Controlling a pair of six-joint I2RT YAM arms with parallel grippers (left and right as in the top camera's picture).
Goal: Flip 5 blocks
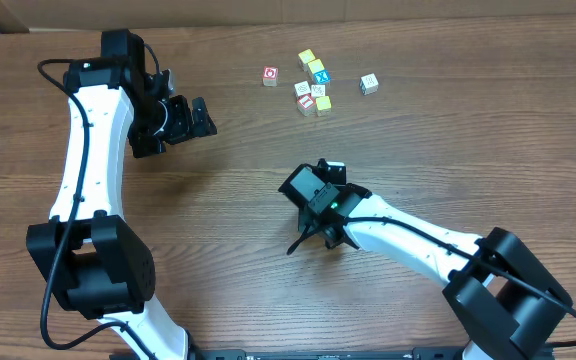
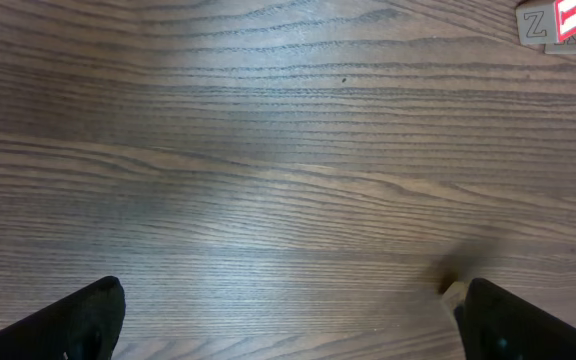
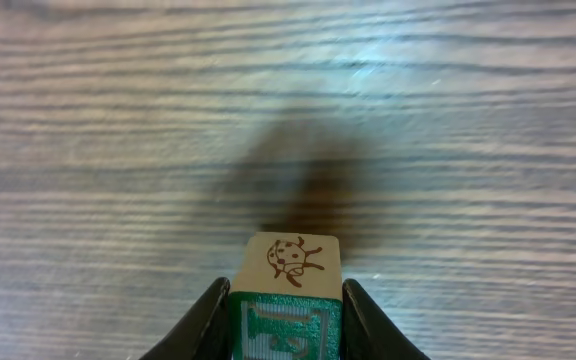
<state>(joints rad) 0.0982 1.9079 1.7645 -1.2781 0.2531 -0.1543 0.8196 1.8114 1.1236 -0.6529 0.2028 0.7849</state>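
Observation:
My right gripper (image 3: 288, 305) is shut on a block (image 3: 290, 258), one finger on each side. A brown ladybug drawing faces the camera and a green letter face lies toward it. The block hangs just above the wood, over its own shadow. Overhead, this gripper (image 1: 330, 172) is at mid-table. Several more blocks (image 1: 313, 85) are clustered at the far middle, with a red-printed one (image 1: 270, 76) to their left and a pale one (image 1: 369, 83) to their right. My left gripper (image 1: 183, 115) stands open to the left of them, with nothing between its fingers (image 2: 88, 320).
The left wrist view shows bare wood grain, with the edge of a few blocks (image 2: 563, 20) in its top right corner. The table's far edge (image 1: 388, 12) runs just behind the block cluster. The left arm's white links (image 1: 83, 150) stand along the left side.

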